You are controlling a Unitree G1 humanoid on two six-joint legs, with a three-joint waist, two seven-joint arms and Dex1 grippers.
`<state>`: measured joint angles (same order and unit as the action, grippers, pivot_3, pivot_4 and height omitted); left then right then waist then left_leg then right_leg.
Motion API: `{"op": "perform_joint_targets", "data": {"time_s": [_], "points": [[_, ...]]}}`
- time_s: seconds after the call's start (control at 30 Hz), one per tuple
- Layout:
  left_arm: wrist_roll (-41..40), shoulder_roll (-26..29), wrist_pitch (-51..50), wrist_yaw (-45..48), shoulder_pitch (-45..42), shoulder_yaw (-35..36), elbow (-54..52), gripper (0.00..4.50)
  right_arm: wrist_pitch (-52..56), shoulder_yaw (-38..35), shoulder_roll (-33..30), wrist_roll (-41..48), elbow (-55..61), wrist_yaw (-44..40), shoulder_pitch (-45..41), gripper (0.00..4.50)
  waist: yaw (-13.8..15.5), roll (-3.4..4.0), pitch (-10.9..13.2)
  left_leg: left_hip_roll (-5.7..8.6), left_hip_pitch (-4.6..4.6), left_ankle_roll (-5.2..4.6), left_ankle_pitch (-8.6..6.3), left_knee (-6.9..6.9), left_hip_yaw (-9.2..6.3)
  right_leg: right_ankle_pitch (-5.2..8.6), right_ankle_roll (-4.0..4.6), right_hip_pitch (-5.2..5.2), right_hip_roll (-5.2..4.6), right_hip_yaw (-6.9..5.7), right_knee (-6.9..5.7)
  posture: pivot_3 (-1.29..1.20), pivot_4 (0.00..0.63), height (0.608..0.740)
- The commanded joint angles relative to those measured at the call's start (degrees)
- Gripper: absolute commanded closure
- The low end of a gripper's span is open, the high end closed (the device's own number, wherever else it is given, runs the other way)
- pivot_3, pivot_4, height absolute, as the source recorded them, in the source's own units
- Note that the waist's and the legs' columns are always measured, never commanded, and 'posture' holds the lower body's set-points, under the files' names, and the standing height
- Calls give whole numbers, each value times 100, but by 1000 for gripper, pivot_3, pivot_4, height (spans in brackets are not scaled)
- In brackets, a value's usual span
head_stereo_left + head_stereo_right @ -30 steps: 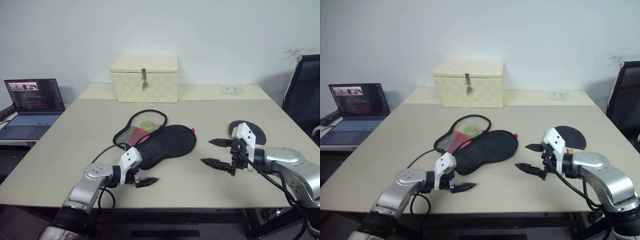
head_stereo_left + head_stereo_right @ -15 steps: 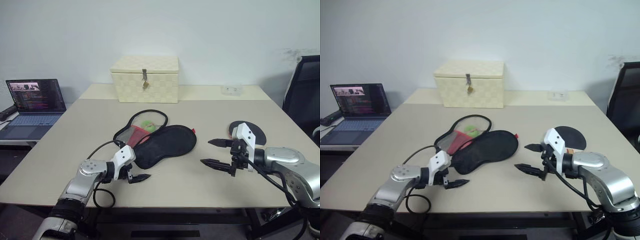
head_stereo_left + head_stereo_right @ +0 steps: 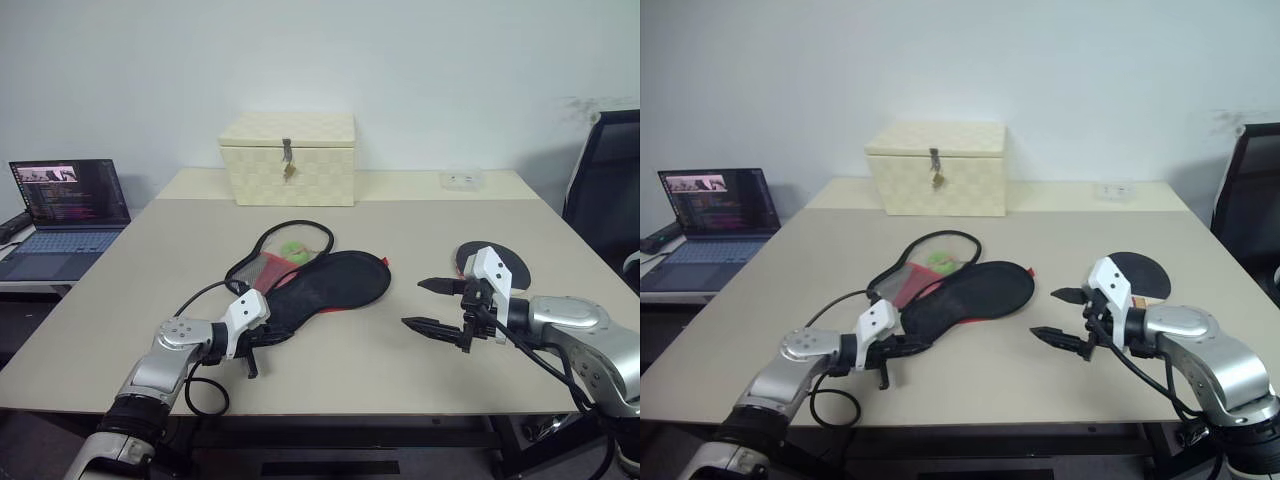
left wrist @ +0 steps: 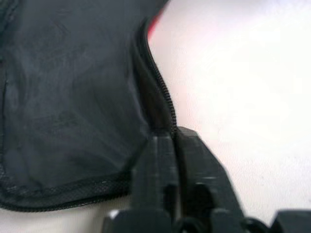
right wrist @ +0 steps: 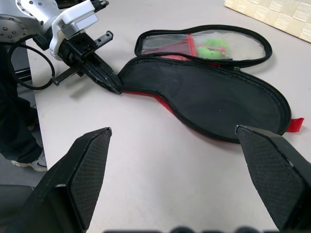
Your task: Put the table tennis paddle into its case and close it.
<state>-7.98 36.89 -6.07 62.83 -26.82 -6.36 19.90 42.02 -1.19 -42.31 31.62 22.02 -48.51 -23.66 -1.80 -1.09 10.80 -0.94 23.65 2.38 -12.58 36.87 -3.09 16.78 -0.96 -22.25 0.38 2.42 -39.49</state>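
2 tools: both over the near part of the counter (image 3: pixel 420 215), the left one at lower left of the head views, the right one at lower right.
Left tool (image 3: pixel 262 338): clenched on the near narrow end of the case (image 3: pixel 330 285); in the left wrist view its 2 black fingers (image 4: pixel 160 170) are pressed together on the zip edge of the black fabric.
Right tool (image 3: pixel 432 305): released, its 2 fingers spread wide apart, in the air right of the case and touching nothing.
Case: lies unzipped at the centre of the frame; the black top flap runs from the left tool up toward the right, with a red edge showing beneath it; the other half, with its mesh pocket, red panel and green tag (image 3: pixel 293 249), sits just behind, toward upper left.
Table tennis paddle (image 3: pixel 498 262): right of centre, flat on the counter with its round black face up, well apart from the case, partly hidden behind the right tool.
Cream woven box (image 3: pixel 288 158): upper centre, at the far side of the counter, its metal latch facing the camera.
Laptop (image 3: pixel 58 215): left edge of the frame, open on a lower side surface with the screen lit.
Black chair (image 3: pixel 603 190): right edge of the frame.
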Motion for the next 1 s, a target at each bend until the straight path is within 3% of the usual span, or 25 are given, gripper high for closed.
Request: {"op": "perform_joint_targets", "data": {"time_s": [0.03,0.27,0.63,0.77,0.87,1.0], "points": [[-111,-70,-548,-170,133,28,-568,4406,-123,-227,-75,45,120,-12,-25,0,0,0,0,-3,0,0,0,0,-1,0,0,0,0,0,0,0,150,740],[-223,-974,-1654,-589,158,-498,-1640,4406,-138,-252,-139,35,91,-44,-19,0,55,-1,0,11,14,0,0,8,-15,1,-4,1,-12,-3,3,0,150,740],[204,-2271,-1375,-1446,-987,-767,-197,4406,-26,-296,-227,112,230,7,8,0,28,-2,-1,28,12,0,0,6,-10,1,-6,0,-6,-7,4,0,150,740],[257,-2398,-1260,-1510,-1065,-784,1,4406,-22,-303,-211,118,239,26,9,0,18,-2,-1,28,12,-1,0,6,-6,1,-6,0,-6,-4,5,0,150,740],[151,-2405,-1255,-1515,-984,-662,-79,3801,-62,-298,-201,105,208,13,29,0,10,-2,-1,27,12,-1,0,4,-5,0,-5,-2,-3,-3,5,0,150,740],[76,-2366,-1158,-1610,-920,-488,-265,2400,-142,-245,-151,64,141,-4,37,0,10,-2,-1,25,12,-1,0,5,-5,0,-6,-1,-3,-3,5,0,150,740]]}}
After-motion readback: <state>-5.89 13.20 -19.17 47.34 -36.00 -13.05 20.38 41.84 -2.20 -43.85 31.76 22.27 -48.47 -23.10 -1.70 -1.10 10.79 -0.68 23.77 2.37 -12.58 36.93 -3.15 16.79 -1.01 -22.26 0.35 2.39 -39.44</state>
